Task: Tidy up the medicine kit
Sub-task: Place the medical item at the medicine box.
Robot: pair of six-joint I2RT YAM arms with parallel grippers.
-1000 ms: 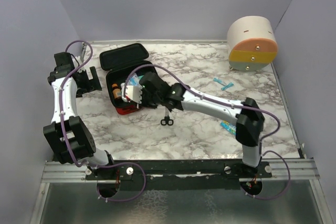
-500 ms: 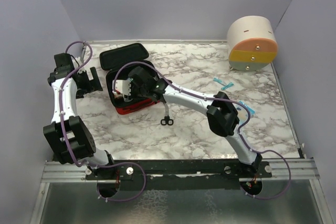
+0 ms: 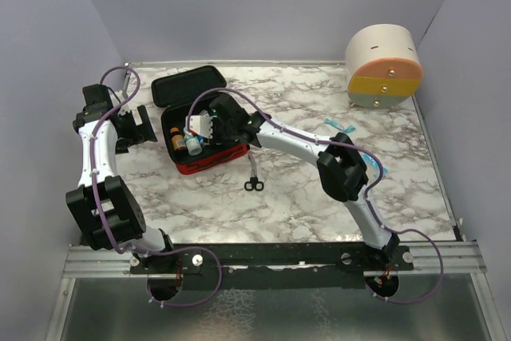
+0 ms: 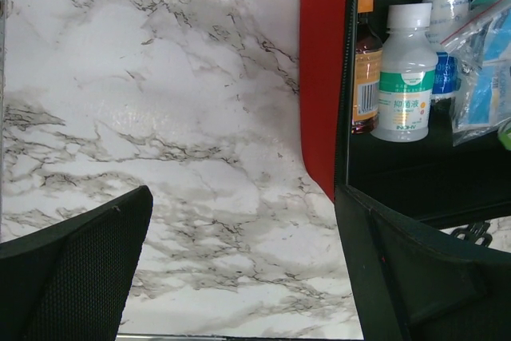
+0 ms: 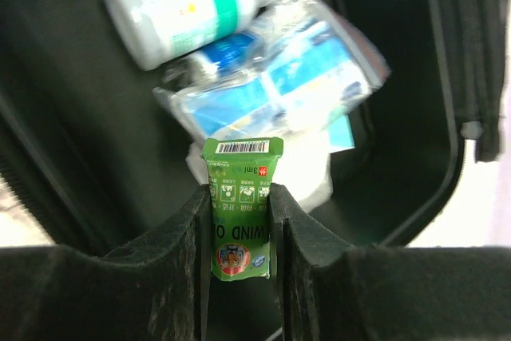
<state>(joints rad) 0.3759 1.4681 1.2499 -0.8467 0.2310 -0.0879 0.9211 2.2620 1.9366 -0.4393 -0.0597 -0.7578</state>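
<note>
Risk: likely a slip. The right gripper (image 5: 239,197) pinched a thin, glossy green packet (image 5: 241,167) by its lower part only. Dropped onto the heaped, slick bag (image 5: 271,85) below, it could slide or sit proud, and the lid might then not zip shut.
Scissors (image 3: 254,184): small, black-handled metal pair, flat on the table (image 3: 303,205) near its middle.
Left gripper (image 4: 243,197): empty, jaws wide apart, with black textured pads. It sat by the left edge, just beside the kit.
Kit (image 4: 323,77): rounded-square red fabric case with a black lining, open, left of centre towards the far edge.
Right gripper: clamped on the packet, over the kit's interior.
Contents: a white plastic bottle (image 4: 405,69) with a green label and a brown bottle (image 4: 366,69), lying side by side. The crinkled clear bag of blue items lay beside them.
Lid (image 3: 188,85): black inside, folded back towards the far left corner.
Blue sachets (image 3: 342,128): small and loose, towards the right edge.
Container (image 3: 383,65): round, with cream, orange, yellow and grey bands, in the far right corner.
</note>
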